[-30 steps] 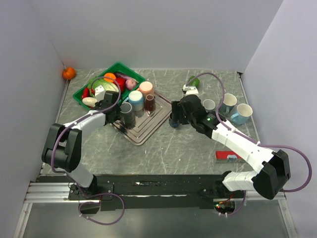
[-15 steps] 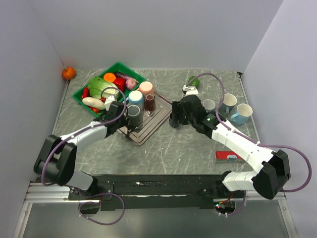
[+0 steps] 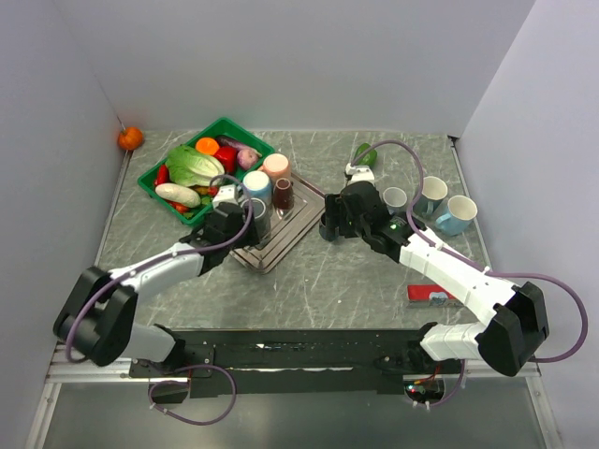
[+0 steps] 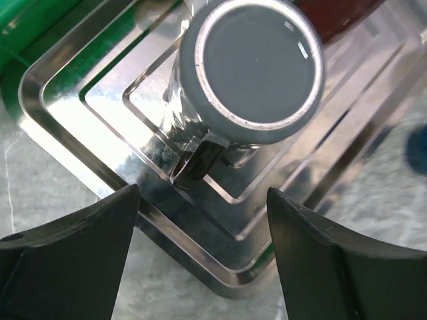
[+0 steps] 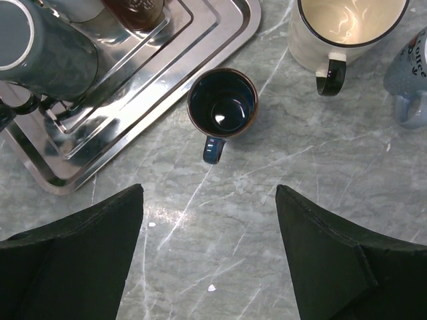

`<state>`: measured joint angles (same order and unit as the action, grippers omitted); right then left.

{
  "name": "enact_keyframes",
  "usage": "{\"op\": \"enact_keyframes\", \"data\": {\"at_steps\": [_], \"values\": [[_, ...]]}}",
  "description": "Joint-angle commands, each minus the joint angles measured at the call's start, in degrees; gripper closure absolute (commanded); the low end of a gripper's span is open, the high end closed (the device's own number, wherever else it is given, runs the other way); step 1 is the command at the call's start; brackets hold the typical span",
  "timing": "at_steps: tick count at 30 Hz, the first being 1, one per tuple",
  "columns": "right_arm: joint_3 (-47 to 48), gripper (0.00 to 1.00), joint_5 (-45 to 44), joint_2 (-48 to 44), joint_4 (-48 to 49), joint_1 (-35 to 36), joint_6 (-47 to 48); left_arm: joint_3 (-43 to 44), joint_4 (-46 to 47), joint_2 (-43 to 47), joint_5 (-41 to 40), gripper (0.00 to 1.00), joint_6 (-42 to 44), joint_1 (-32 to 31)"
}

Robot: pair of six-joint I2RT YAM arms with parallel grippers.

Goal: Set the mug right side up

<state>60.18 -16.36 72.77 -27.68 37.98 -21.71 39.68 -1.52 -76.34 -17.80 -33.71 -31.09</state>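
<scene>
Far left, an orange (image 3: 129, 137) is sitting by the wall, and next to it a green basket (image 3: 150, 173) is holding veggies. The left gripper (image 4: 202, 200) is hanging over the tray (image 4: 93, 127) with its jaws spread wide, gripping nothing. The mug (image 4: 257, 67), the grey one, is standing upside down on that tray with its base facing up. It's just ahead of the fingers and not touching them, and the handle looks to be on the gripper's side. A few cups (image 3: 275, 168) are crowding the tray behind it. Moving right, a navy mug (image 5: 222, 105) is sitting upright on the tabletop (image 5: 200, 280), just off the tray's edge. The right gripper (image 5: 208, 190) is hovering above it, jaws wide apart and empty too. Further right, a white mug (image 5: 347, 27) is standing upright, with a pale blue mug (image 5: 410, 83) just beside it.
</scene>
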Motion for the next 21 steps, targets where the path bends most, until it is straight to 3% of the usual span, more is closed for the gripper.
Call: {"op": "enact_keyframes", "data": {"at_steps": [1,11,17,21], "values": [[-0.42,0.14,-0.16,-1.76,1.23,-0.36,-0.79,5.48,1.96,-4.95,0.48,0.19,6.99,0.07],[-1.03,0.14,-0.69,-2.11,0.96,-0.45,-0.87,13.84,-1.29,-13.84,0.05,0.45,10.69,0.07],[-1.21,0.14,-0.87,-2.02,1.05,-0.36,-0.96,13.93,-1.47,-13.58,-0.56,0.75,11.04,-0.02],[-1.03,0.14,-0.87,-1.85,0.88,-0.45,-0.96,14.02,-1.65,-14.28,-0.83,0.85,11.48,-0.02]]}}
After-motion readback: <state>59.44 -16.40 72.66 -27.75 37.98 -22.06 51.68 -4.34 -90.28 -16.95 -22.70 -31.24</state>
